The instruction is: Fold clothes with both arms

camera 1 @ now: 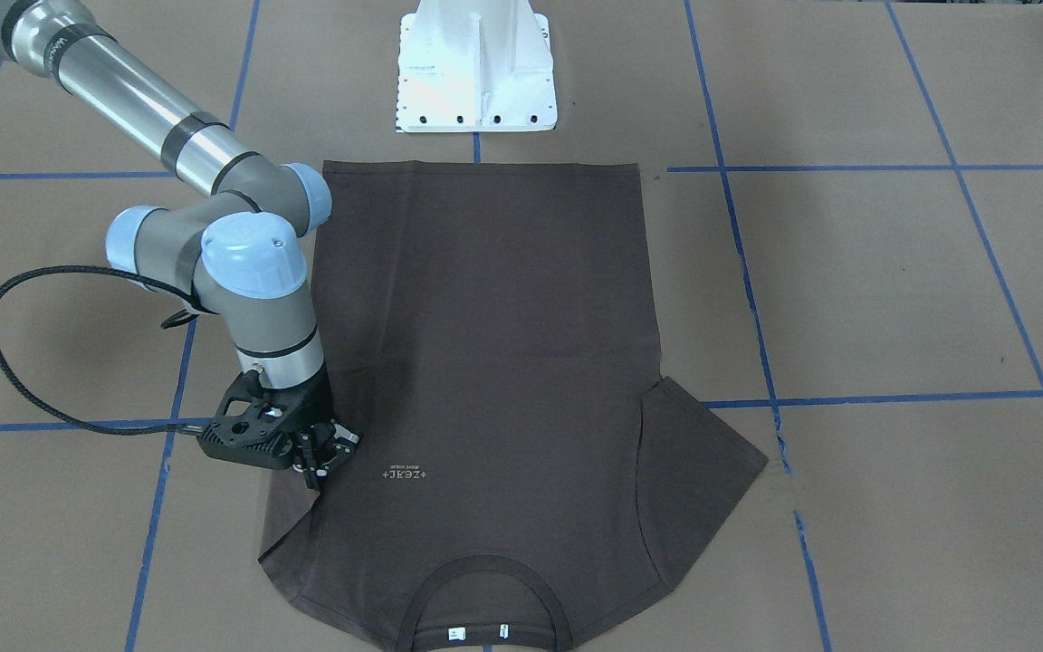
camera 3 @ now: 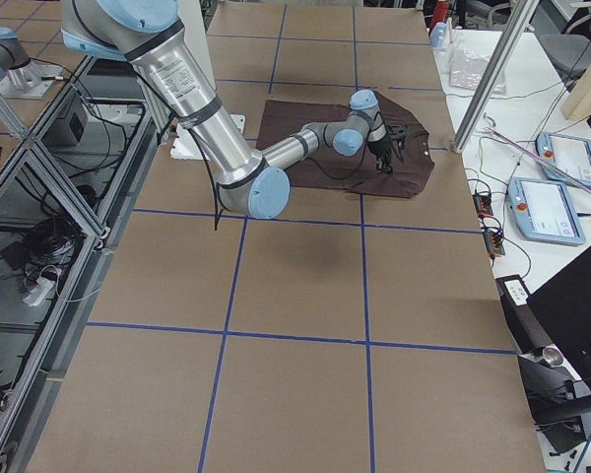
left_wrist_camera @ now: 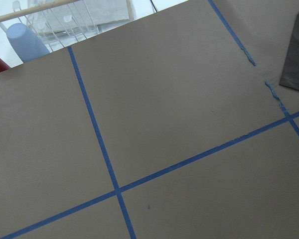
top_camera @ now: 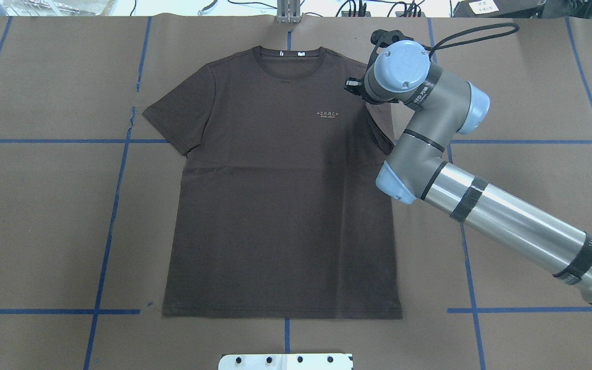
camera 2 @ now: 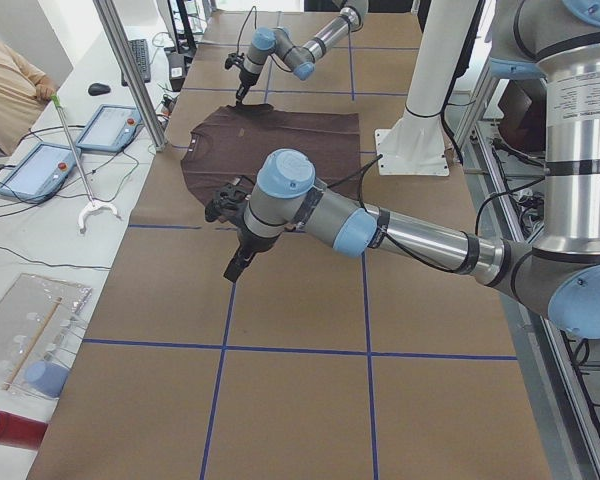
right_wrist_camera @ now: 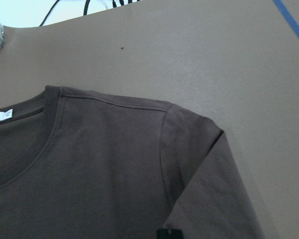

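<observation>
Centre of the overhead view: dark brown T-shirt (top_camera: 275,205) lies face up and flat on the brown paper-covered table (top_camera: 44,231). Collar (top_camera: 288,64) is toward the top edge, hem toward the bottom. Two small white neck labels (top_camera: 291,53) sit inside the collar, and pale logo text (top_camera: 330,114) is right of centre on the chest. Sleeve on the frame's left (top_camera: 175,123) is spread flat on the paper.

Right arm (top_camera: 506,221) enters from the lower right of the overhead view and bends up to the shirt's other sleeve. Right gripper (camera 1: 322,457) points down at that sleeve, left of the logo in the front-facing view. Its fingers look pressed together on the sleeve edge. Sleeve cloth rises from the table toward the tips and is pulled inward over the shirt's side. In the right wrist view a black fingertip (right_wrist_camera: 168,233) meets the sleeve at the bottom edge, with shoulder seam and collar above it.

Left arm (camera 2: 410,235) is the near one in the exterior left view. Left gripper (camera 2: 237,268) hangs above bare paper over a blue tape line (camera 2: 225,330), below the shirt in that frame and apart from it. Only this side view shows it, so cannot tell if its claw is spread or closed. Left wrist view has bare paper, crossing tape, and a shirt corner at the right edge.

White pedestal (camera 1: 476,72) stands at top centre of the front-facing view, just beyond the hem. Blue tape grid across the table. A person's sleeve (camera 2: 5,90) is at the upper left of the exterior left view, with tablets (camera 2: 105,125) near it.
</observation>
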Available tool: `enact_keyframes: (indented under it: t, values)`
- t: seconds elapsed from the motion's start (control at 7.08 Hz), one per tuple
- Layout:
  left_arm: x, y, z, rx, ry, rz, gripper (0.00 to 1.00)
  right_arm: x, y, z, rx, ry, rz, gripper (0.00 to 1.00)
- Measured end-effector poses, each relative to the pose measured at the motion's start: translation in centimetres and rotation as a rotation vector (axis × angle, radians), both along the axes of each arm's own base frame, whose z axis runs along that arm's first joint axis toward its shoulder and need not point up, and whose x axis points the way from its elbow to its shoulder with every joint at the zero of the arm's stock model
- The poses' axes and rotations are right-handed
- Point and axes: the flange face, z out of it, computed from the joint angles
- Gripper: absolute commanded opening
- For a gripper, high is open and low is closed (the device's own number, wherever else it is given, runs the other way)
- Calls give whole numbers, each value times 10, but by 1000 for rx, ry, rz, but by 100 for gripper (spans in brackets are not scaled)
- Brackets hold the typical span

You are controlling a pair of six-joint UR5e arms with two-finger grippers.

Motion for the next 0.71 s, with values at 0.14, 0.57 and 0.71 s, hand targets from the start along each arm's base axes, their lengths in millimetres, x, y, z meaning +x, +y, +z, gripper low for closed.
enact_keyframes:
  t: [0.14,0.57,0.71]
  values:
    - [0,0,1,-1,0,0,100,-15,2,-9,4,3,5,0]
    - [0,2,-1,-1,0,-1,100,-33,5,-22,16,4,5,99]
    - [0,1,-4,8,1,0,100,-36,6,-26,22,4,2,100]
